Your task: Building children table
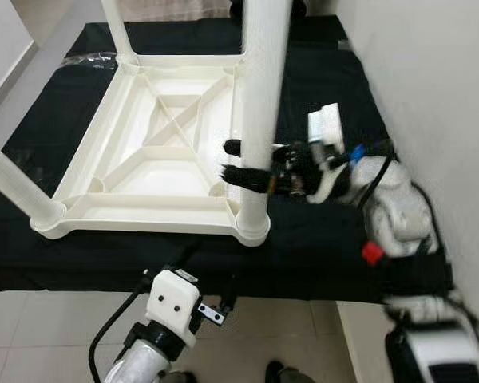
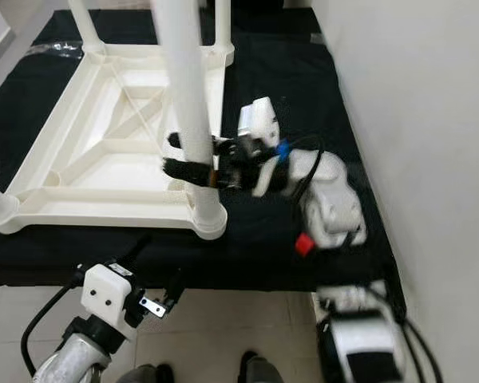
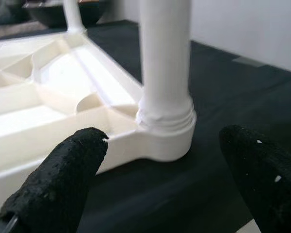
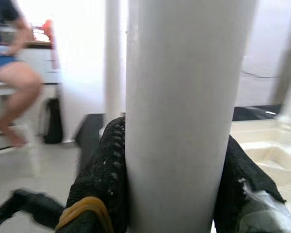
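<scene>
- Because the white plastic tabletop (image 1: 156, 152) lies upside down on the black cloth (image 1: 319, 231), its ribbed underside faces up and the legs stand upward from the corner sockets.
- The near right leg (image 1: 259, 104) stands in its corner socket (image 3: 167, 133), and it is clamped low down between the two black fingers of the right gripper (image 1: 243, 163), one finger on each side of the tube.
- The leg looks like a hollow, smooth tube: light and stiff, but probably slippery, so a hold low down near the socket seems the steadiest place for pressing or twisting it home.
- The tabletop itself appears light enough to slide on the cloth if pushed sideways.
- The left gripper (image 1: 215, 307) is low at the cloth's front edge with its fingers (image 3: 68, 170) apart, aimed at the same corner but touching nothing.
- Further off, a seated person (image 4: 9, 73) shows in the room behind.
</scene>
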You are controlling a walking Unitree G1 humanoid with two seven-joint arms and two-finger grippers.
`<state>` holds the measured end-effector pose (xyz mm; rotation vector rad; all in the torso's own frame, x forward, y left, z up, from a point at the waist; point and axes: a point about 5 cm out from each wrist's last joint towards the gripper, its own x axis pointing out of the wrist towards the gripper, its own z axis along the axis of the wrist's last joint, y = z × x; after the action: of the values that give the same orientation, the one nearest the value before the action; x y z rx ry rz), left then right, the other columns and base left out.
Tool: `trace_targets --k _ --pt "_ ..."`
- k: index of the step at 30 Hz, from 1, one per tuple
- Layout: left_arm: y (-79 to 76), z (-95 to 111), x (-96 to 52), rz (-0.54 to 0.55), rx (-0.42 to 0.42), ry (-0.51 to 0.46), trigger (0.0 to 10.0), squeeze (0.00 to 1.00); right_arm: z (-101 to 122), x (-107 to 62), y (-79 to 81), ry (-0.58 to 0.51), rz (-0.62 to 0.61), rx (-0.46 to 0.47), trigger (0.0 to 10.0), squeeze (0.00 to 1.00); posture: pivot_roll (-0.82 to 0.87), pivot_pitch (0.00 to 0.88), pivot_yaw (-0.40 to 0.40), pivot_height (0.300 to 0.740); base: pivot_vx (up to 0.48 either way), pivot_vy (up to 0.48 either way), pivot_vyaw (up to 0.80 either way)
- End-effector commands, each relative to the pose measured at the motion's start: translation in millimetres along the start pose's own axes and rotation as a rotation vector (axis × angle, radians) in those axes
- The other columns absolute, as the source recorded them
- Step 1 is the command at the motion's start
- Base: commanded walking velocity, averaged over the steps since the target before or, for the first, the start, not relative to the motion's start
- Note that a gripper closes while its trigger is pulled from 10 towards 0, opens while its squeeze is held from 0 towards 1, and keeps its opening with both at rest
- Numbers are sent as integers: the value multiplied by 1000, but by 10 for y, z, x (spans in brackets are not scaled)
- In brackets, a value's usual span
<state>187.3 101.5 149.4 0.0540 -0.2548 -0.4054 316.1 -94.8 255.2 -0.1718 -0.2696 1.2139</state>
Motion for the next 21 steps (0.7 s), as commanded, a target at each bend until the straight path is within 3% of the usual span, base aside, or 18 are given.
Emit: trace_targets --k 1,2,4,6,7,9,14,15,18,19,20,21 --pt "-3 -25 -47 -3 2 29 10000 0 -618 -110 27 380 -375 71 0 0 39 276 -27 740 0 0 0" --pt "3 -21 -52 -2 2 30 10000 0 -716 -211 84 476 -595 22 0 0 37 278 -26 740 0 0 0" --pt "3 -21 -52 -2 2 30 10000 0 -716 -211 84 476 -595 22 0 0 37 278 -26 740 0 0 0" --pt "30 -14 -53 -9 2 32 10000 0 -716 -54 483 465 -627 12 0 0 14 298 9 740 0 0 0" --pt "30 -14 -53 -9 2 32 10000 0 -716 -54 483 465 -627 12 0 0 14 298 9 740 0 0 0" --pt "29 -14 -53 -20 -3 35 10000 0 -677 99 665 411 -513 40 0 0 21 293 6 740 0 0 0" --pt "18 -32 -46 -29 -5 37 10000 0 -646 157 494 374 -516 56 0 0 27 268 0 740 0 0 0" --pt "18 -39 -44 -25 -3 38 10000 0 -526 221 385 301 -518 19 10000 0 32 259 -3 740 0 0 0" --pt "19 -42 -40 -19 0 38 10000 0 -394 300 299 212 -480 10 10000 0 34 258 -6 740 0 0 0" --pt "19 -44 -36 -15 2 38 10000 0 -279 367 263 149 -451 3 10000 510 37 259 -8 740 0 0 0" --pt "19 -44 -36 -15 2 38 10000 0 -279 367 263 149 -451 3 10000 510 37 259 -8 740 0 0 0" --pt "16 -43 -32 -11 3 37 10000 0 -170 421 236 88 -392 -3 10000 1000 45 257 -13 740 0 0 0"
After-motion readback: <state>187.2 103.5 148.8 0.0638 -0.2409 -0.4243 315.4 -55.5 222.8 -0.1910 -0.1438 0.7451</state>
